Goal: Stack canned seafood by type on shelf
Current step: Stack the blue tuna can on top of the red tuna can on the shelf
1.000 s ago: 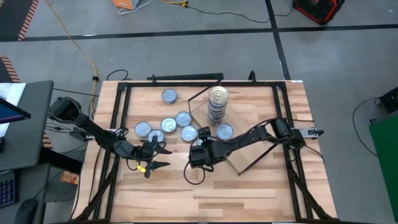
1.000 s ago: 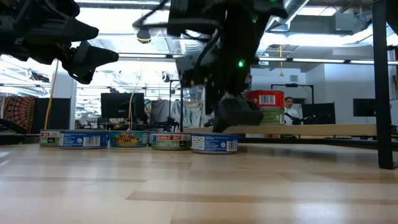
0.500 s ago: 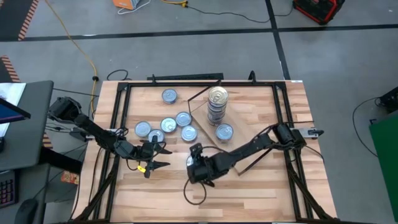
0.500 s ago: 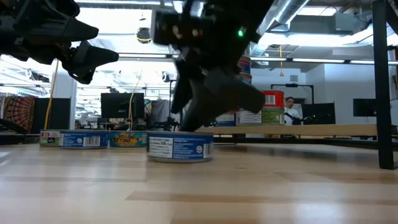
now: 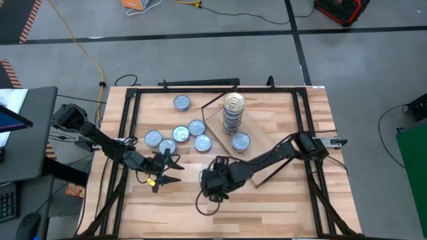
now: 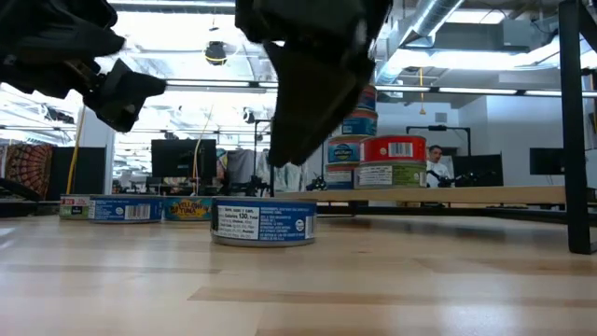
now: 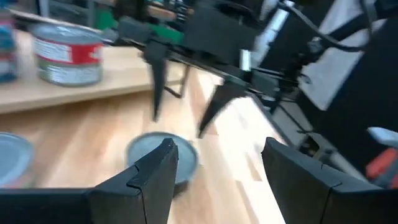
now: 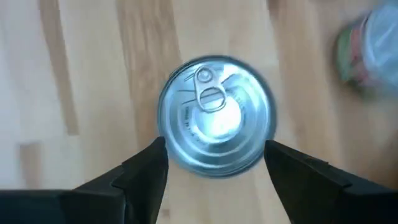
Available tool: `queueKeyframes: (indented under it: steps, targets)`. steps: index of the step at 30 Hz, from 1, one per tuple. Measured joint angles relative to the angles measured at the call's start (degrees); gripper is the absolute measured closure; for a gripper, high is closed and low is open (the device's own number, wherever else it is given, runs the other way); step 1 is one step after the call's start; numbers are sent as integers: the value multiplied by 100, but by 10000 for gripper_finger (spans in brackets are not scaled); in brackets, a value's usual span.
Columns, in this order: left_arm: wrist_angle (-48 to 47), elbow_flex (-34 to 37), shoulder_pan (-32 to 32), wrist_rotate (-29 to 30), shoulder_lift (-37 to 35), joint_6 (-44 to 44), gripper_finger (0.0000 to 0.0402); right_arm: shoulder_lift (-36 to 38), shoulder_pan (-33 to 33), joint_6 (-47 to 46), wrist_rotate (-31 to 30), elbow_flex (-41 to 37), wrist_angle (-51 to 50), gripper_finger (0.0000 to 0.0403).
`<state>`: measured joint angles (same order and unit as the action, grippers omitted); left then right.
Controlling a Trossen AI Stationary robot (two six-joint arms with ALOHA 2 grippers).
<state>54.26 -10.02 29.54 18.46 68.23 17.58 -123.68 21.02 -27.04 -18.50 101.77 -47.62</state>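
Note:
A blue-labelled tin of canned seafood (image 6: 263,224) stands flat on its base on the tabletop, silver pull-tab lid (image 8: 214,121) up. My right gripper (image 5: 215,185) hangs open just above it, pointing steeply down; its fingers (image 7: 155,93) are clear of the lid. My left gripper (image 5: 168,171) is open and level a little to the tin's left, holding nothing. The shelf (image 5: 217,120) lies skewed at mid-table. It bears a stack of tins (image 5: 233,110) and a single tin (image 5: 240,141). In the high view the arm hides the blue-labelled tin.
Several loose tins (image 5: 181,133) lie flat on the table left of the shelf, one (image 5: 181,103) farther back. A dark frame (image 5: 127,133) runs along the table's sides. Bare planks stretch along the near edge.
My right gripper has gone toward the table's near edge, sliding the blue-labelled tin along the table away from the shelf. It has then risen off the tin and rolled about its wrist. The tin now stands alone below it. My left wrist has turned slightly.

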Motion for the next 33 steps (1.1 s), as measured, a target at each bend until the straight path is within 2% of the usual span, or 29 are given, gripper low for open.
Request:
queueKeyframes:
  steps: [3,7,12,15,19,25,28,33]
  targets:
    - [-162,-46,0,-191,0,149,177,0,-22,-561,93,1,-80,103]
    - [-728,-180,0,-199,2,213,177,0,140,-752,6,1,-285,122]
    - [-1065,-285,2,-166,72,307,177,2,488,-1083,-517,-411,47,153]
    - [-1076,-406,0,-160,330,416,177,6,625,-1239,-590,-583,353,169]
    - [-1086,-776,-37,-139,1052,403,177,2,719,-1304,-999,-644,423,182]
    - [-1117,-1357,-90,-150,1991,-10,177,7,644,-1160,-1280,-686,431,189]
    - [-1114,-1399,-114,-194,2150,-14,178,7,597,-1161,-1281,-882,616,189]
    - [-1275,-1402,-120,-154,2108,-44,178,26,582,-1149,-1330,-1417,1490,189]
